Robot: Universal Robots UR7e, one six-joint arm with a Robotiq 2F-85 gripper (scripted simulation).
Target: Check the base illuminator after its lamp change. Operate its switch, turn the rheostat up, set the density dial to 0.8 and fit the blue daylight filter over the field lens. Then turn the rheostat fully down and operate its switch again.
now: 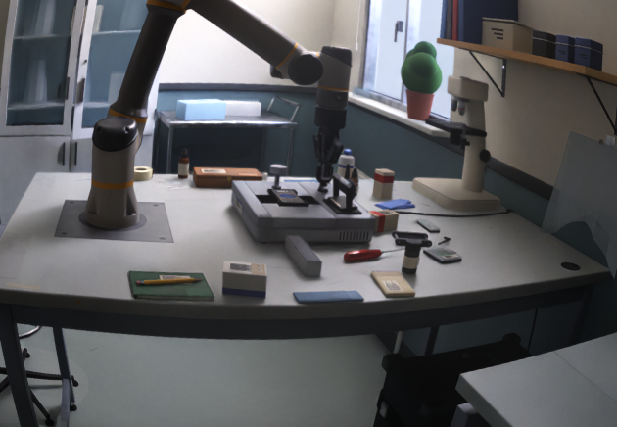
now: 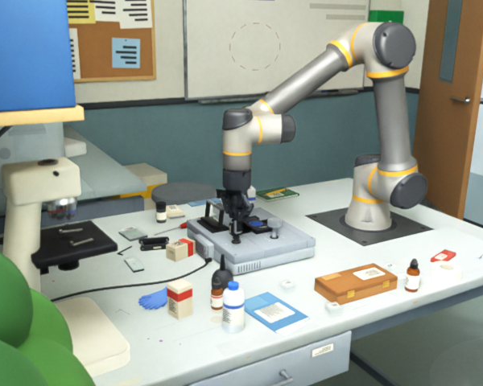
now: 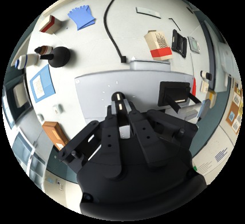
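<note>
A small dark knob [image 3: 117,96] on the top plate of the grey base illuminator [image 2: 256,244] is mostly hidden between my fingers, and my gripper [image 3: 119,105] is clamped on it, pointing straight down near the unit's window-side edge [image 2: 235,237]. The blue daylight filter [image 2: 256,224] lies in a black frame over the field lens at the middle of the top plate [image 1: 287,196]. A grey mushroom-shaped knob [image 2: 274,224] stands upright on the plate toward the arm's base. A black filter holder bracket [image 1: 343,195] rises just beside my fingers.
The black bracket [image 3: 175,96] stands close to my fingers. A red-banded box [image 2: 180,249], a black cable [image 2: 150,282], a dark blower bulb [image 2: 222,274] and bottles [image 2: 233,307] lie on the bench around the illuminator. A microscope [image 1: 463,144] stands by the window.
</note>
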